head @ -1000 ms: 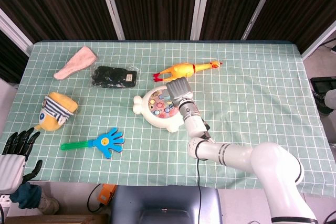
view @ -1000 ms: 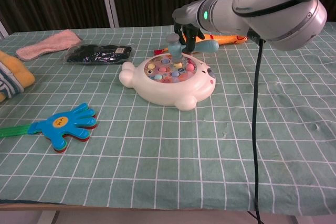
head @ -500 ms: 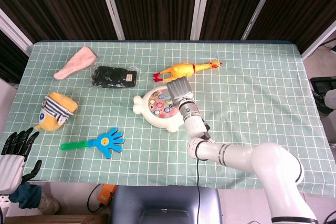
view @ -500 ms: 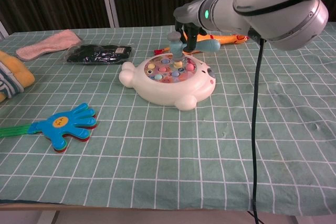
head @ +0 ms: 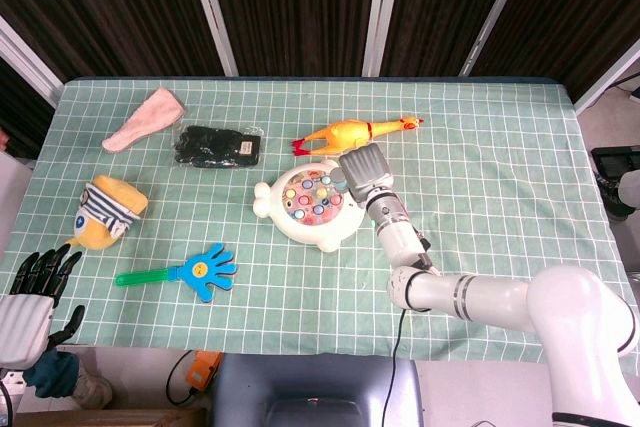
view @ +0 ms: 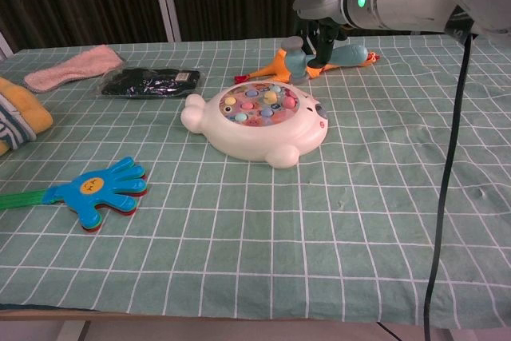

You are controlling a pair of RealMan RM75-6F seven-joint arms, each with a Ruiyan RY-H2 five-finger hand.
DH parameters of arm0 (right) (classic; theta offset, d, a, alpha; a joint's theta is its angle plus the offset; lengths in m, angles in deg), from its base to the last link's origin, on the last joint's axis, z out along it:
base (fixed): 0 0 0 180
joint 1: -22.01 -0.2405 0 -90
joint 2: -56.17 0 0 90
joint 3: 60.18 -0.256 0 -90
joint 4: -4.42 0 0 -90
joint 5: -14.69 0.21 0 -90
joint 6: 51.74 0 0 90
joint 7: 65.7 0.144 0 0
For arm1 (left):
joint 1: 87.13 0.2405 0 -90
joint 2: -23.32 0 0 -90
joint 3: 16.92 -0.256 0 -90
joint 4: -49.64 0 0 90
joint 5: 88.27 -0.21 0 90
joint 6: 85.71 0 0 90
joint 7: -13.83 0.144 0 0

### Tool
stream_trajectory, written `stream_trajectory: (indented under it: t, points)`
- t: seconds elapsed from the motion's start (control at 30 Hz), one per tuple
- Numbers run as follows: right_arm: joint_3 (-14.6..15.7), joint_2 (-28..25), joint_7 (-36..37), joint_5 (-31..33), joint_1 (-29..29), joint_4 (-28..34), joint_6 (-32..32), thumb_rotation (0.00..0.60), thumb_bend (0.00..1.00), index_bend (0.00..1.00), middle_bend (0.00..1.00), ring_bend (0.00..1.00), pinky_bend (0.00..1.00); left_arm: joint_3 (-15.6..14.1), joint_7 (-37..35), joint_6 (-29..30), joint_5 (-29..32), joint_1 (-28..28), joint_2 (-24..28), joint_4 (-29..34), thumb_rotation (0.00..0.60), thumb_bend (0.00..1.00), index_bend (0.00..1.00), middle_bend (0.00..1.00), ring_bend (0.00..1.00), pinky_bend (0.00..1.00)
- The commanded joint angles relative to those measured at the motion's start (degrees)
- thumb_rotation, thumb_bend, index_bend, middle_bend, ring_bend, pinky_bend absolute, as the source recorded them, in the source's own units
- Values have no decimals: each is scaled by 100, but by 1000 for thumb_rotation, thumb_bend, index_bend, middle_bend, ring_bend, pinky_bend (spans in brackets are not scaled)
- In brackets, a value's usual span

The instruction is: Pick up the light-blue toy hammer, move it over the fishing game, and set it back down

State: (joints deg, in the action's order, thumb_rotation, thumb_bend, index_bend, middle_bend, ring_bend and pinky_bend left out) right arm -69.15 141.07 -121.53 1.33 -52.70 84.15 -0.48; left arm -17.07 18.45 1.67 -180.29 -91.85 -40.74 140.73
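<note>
At the lower left corner of the head view, the left hand [head: 35,292] is hanging off the table edge with its dark fingers spread, holding nothing. Just up and right of it, a blue hand-shaped clapper [head: 203,269] is lying flat on the green checked tablecloth [head: 500,177], and a plush toy with a striped band [head: 108,211] is sitting near the left edge. In the middle of the frame the white fishing game [head: 309,208] is resting on the cloth. Seen from the chest view, the right hand [view: 323,37] is hovering in the upper middle of the frame, gripping the light-blue hammer [view: 299,58] up off the table, its head sticking out to the left just beyond the game's far rim. Right behind it a yellow rubber chicken [head: 352,132] is lying across the cloth. Toward the upper left, a black packet [head: 218,146] and a pink cloth [head: 145,118] are lying side by side.
</note>
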Motion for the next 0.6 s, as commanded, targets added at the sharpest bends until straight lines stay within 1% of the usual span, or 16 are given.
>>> stream_trajectory:
  t: [0.03,0.33,0.6]
  points:
    - [51,-38,13,-9,31,43,-28,600,550,1000,664,849,1000,-4,23,-19,-3,-10,-10,3,600,390,0,0,0,34]
    - [110,51,27,-28,-15,2,-83,600,551,1000,664,849,1000,1,18,-52,9,-33,-12,-2,600,389,0,0,0,33]
    - [171,316,-92,65,-138,-264,-143,600,550,1000,664,849,1000,10,-33,-48,26,-36,2,-15,600,388,0,0,0,33]
